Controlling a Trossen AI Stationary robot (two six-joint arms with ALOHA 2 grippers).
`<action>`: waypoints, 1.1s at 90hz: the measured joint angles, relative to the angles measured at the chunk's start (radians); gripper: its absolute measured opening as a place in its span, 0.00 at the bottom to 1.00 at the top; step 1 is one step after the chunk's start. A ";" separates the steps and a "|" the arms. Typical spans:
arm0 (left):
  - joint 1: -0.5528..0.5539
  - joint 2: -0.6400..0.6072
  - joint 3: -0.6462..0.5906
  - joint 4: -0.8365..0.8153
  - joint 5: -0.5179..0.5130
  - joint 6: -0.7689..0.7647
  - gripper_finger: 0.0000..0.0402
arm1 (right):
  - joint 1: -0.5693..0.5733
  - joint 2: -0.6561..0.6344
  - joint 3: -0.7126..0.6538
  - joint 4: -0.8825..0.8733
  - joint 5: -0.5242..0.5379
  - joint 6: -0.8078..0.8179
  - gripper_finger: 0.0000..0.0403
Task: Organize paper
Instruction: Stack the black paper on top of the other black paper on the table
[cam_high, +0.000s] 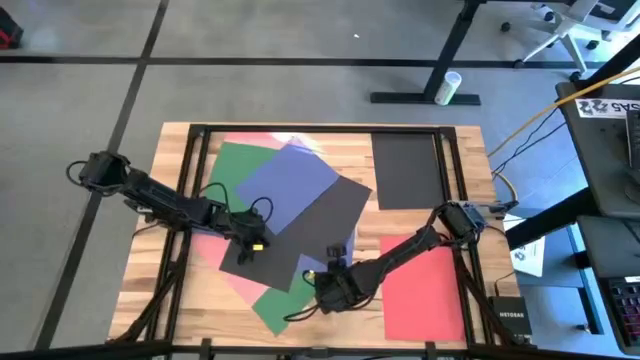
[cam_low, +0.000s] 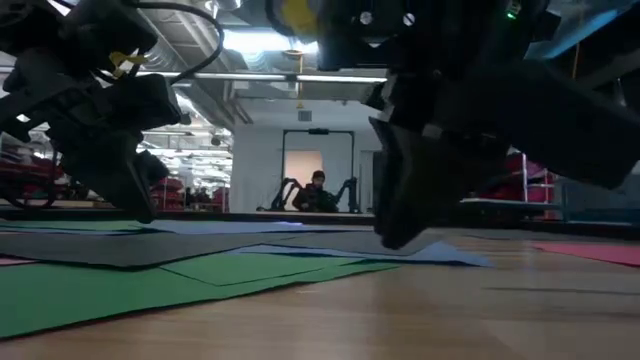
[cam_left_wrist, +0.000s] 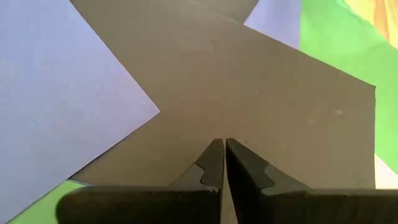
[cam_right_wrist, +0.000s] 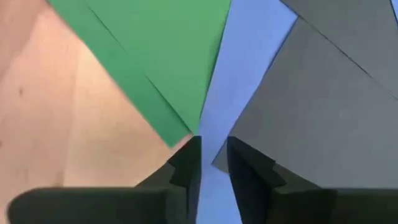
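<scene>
A loose pile of paper lies in the middle of the table: a green sheet (cam_high: 232, 168), a blue sheet (cam_high: 296, 178), a big black sheet (cam_high: 305, 228), pink (cam_high: 232, 278) and more green (cam_high: 272, 306) below. A red sheet (cam_high: 424, 290) and another black sheet (cam_high: 408, 170) lie flat apart on the right. My left gripper (cam_high: 252, 242) is shut, held above the big black sheet (cam_left_wrist: 249, 93). My right gripper (cam_high: 326, 286) is at the pile's near edge, fingers a narrow gap apart over a strip of blue (cam_right_wrist: 249, 56) between green (cam_right_wrist: 161, 50) and black (cam_right_wrist: 323, 106). My left gripper holds its shut fingertips (cam_left_wrist: 214, 152) a little above the big black sheet, near its left part (cam_left_wrist: 217, 127), coming from above at a slant; the sheet lies flat on the pile. My right gripper's fingertips (cam_right_wrist: 193, 152) reach down to the blue strip (cam_right_wrist: 214, 134) beside the green sheet's corner; whether they touch it I cannot tell.
Bare wood (cam_high: 190, 300) shows along the near left and between the pile and the red sheet. A dark frame (cam_high: 320, 128) runs along the table's far edge. A white printed sheet (cam_high: 527, 255) lies off the table's right side.
</scene>
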 joint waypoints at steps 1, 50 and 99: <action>0.000 0.000 0.000 0.000 0.000 0.000 0.00 | 0.000 0.000 0.000 -0.001 0.000 0.002 0.21; 0.000 0.000 0.000 0.000 0.000 -0.001 0.00 | -0.002 0.000 -0.009 -0.010 0.000 0.032 0.34; -0.007 0.000 0.000 0.029 0.000 -0.003 0.00 | -0.021 -0.003 -0.066 0.121 0.036 0.012 0.34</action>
